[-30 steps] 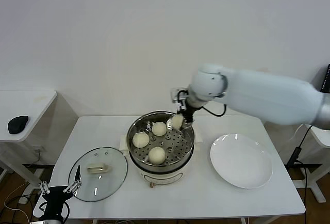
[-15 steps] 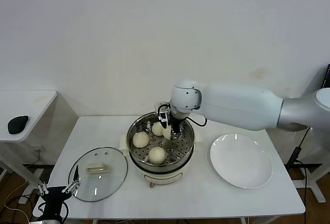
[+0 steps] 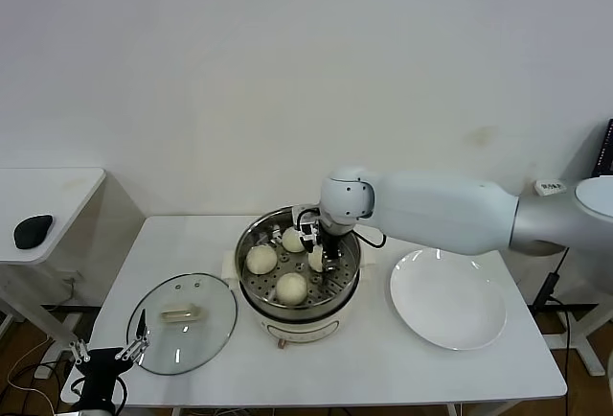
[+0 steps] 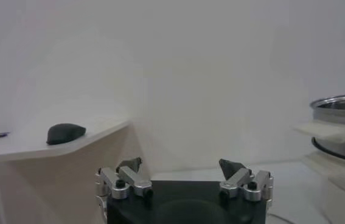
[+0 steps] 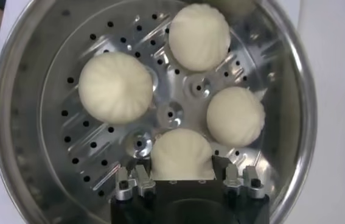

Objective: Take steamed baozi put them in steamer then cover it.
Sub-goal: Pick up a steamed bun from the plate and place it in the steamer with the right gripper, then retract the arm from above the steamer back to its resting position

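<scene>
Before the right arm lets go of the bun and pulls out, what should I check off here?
1. Fourth baozi is over the perforated tray of the steamer, not the rim: ok.
2. It rests on the tray: cannot tell.
3. Right tool grips it: ok.
4. The other three baozi sit clear of it: ok.
5. White plate is empty: ok.
6. Cover lies flat beside the steamer, left tool open near it: ok.
</scene>
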Tool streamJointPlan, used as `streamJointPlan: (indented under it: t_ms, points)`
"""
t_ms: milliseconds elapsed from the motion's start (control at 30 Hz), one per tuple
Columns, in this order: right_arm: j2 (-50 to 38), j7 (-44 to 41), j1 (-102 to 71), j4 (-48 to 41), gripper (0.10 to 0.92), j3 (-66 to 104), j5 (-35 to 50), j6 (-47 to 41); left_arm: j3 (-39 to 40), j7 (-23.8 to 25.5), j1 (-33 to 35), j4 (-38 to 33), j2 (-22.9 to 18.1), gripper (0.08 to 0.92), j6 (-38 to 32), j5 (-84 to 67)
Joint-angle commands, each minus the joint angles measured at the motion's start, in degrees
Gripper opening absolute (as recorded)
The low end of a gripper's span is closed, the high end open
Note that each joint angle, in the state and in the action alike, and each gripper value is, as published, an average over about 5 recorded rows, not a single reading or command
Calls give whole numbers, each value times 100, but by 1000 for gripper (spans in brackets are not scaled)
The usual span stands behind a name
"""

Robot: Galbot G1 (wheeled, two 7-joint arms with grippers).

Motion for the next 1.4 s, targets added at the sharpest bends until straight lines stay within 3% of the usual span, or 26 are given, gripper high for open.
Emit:
streamJointPlan:
  t_ms: [33,200,333,567,700,867,1033,1233,1400]
  points:
    - [-236,34,3,191,672,120,-33,-17,17,2,-11,1,7,823,13,11]
    - [-578,139,205,589,795,266,95,-10,40,3,-24,-7,13,823,22,20]
    - [-1029,702,291,1090,820,444,510,-2,66,-5,-57,-7,20,823,43,18]
    - [-2255,4064,-888,2236,823,1225,2214,540,88,-23,-65,-27,44,823,149,2]
    - [-2999,4887,-2582,2571,823,2495,1840,1797,87,-52,-83,2,40,823,118,-32]
    - [-3259,5017,-5300,2689,823,5045,1123,2844,131,-67,-79,6,15,823,84,-14]
    - [-2661,4808,-7953,2708,823,7648,209,3863,166,-105,-72,5,18,823,90,55]
    - [-1217,4253,-9982,2477,823,9747,-1036,4981,219,-170,-83,74,-1,823,111,545]
    - [289,3721,-10984,2347,823,10969,-1207,5399,230,-254,-106,138,7,823,198,1441]
